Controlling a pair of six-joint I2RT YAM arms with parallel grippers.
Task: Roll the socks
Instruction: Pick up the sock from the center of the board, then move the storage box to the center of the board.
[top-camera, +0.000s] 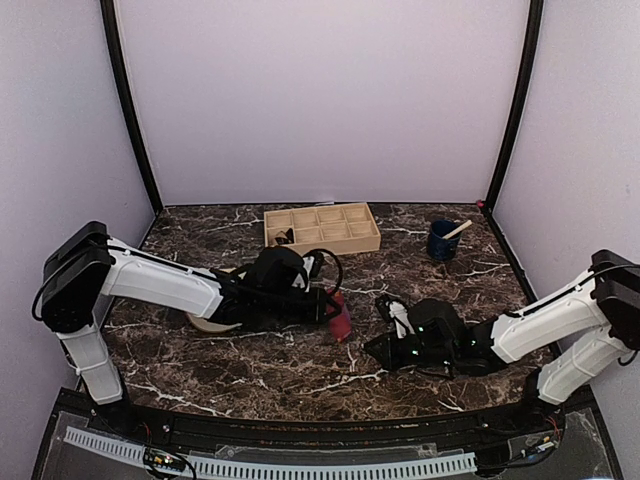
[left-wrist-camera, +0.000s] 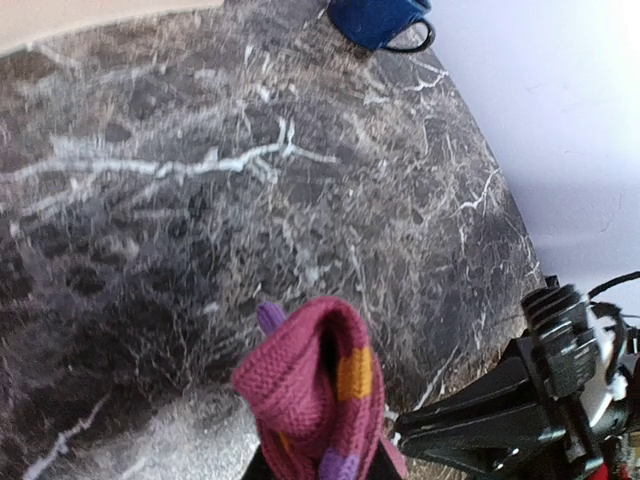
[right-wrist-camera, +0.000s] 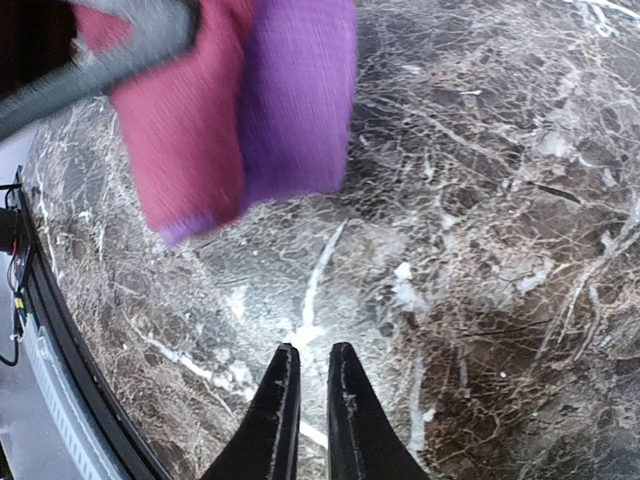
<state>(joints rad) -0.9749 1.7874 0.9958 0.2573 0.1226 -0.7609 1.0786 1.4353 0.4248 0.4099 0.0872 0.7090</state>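
the left pincer (top-camera: 332, 306) is clamped on the magenta sock (top-camera: 341, 322), which hangs over the middle of the dark marble table (top-camera: 300, 375), while the right pincer (right-wrist-camera: 305, 385), at 4 o'clock from it, is nearly together and empty.

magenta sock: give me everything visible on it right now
The magenta sock is a ribbed knit, magenta-red with an orange band and purple patches; one end is broadly purple. It is bunched and folded over on itself rather than lying flat. The left gripper pinches it and it hangs down over the middle of the marble table. Whether its lower end touches the marble cannot be told. The right gripper is close by but not touching it.
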